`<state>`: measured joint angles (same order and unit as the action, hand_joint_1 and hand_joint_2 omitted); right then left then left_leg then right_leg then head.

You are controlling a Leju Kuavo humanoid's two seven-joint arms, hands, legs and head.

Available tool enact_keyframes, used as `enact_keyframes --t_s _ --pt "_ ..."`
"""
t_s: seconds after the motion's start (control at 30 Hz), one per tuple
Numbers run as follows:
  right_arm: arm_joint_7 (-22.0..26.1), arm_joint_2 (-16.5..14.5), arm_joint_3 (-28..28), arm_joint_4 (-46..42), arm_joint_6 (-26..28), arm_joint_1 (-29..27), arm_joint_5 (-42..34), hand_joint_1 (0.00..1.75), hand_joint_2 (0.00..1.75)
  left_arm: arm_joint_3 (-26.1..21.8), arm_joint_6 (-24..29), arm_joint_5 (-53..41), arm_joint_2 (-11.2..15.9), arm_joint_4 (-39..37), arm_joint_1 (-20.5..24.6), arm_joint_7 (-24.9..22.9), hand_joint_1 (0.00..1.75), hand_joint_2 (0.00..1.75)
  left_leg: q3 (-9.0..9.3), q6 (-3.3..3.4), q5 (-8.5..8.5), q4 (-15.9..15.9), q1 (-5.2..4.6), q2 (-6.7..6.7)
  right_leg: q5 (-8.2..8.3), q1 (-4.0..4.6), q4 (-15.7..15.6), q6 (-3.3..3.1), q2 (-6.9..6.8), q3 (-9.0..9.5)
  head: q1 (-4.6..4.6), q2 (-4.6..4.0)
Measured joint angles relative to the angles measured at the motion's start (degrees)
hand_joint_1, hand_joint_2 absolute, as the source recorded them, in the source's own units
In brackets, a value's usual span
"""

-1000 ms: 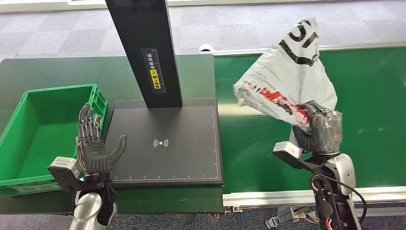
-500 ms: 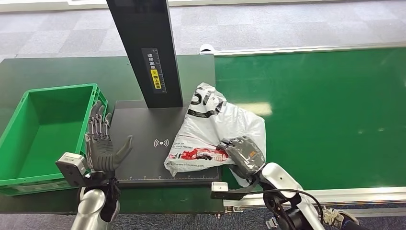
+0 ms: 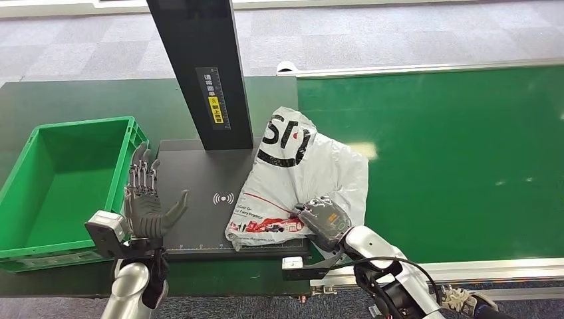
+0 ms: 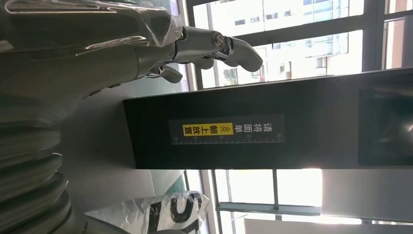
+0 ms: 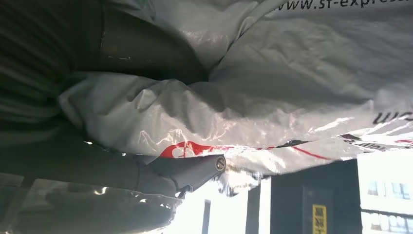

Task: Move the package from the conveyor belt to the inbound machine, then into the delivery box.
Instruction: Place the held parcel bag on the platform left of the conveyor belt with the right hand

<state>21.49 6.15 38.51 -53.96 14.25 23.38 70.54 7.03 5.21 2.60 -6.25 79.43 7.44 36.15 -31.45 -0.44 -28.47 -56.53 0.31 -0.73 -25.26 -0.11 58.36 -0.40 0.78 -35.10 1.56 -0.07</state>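
Standing just beyond both hands, black scanner column (image 3: pixel 199 66) with yellow label (image 3: pixel 214 106) rises from the rear of the inbound machine's dark platform (image 3: pixel 199 219). Green crate (image 3: pixel 40 193) sits outboard of the left hand (image 3: pixel 143 206), which is raised, fingers apart, holding nothing. Green conveyor belt (image 3: pixel 452 153) lies beyond and outboard of the right hand (image 3: pixel 324 222). Right hand grips the white courier bag (image 3: pixel 299 179), crumpled, black lettering, red print, lying on the platform's belt-side edge.
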Motion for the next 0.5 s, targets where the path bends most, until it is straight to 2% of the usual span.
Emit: enact_keyframes --t_s 0.13,0.27,0.4,0.5 --pt "-3.34 -0.32 3.37 0.44 10.03 0.37 7.02 1.75 1.75 0.37 -0.31 0.55 0.00 -0.05 0.16 -0.11 0.00 1.75 0.00 0.00 0.00 0.00 0.00 0.00 0.00 0.00 0.00 0.00 -0.01 0.00 0.01 0.00" --pt "-3.90 -0.46 6.41 -0.68 17.69 0.08 11.55 1.75 1.75 0.73 -0.85 1.49 0.02 -0.43 0.77 -0.17 0.00 1.75 -0.01 -0.01 0.00 0.00 0.01 0.00 -0.01 0.02 0.01 0.00 -0.01 -0.02 0.01 0.00" --pt "-3.83 -0.60 8.70 -3.02 23.49 -1.00 13.44 1.75 1.75 1.34 -1.17 2.33 0.09 -1.16 1.59 -0.17 0.00 1.75 -0.04 -0.01 -0.01 0.00 0.01 0.00 -0.01 0.01 0.00 0.01 -0.01 -0.03 -0.01 0.00" --pt "-3.77 -0.69 9.62 -5.20 25.08 -1.51 14.32 1.75 1.75 1.82 -1.51 2.95 0.21 -1.87 2.45 -0.19 0.00 1.75 -0.04 0.00 -0.01 0.00 0.00 0.00 -0.01 0.01 0.00 0.01 -0.01 -0.03 -0.01 0.00"
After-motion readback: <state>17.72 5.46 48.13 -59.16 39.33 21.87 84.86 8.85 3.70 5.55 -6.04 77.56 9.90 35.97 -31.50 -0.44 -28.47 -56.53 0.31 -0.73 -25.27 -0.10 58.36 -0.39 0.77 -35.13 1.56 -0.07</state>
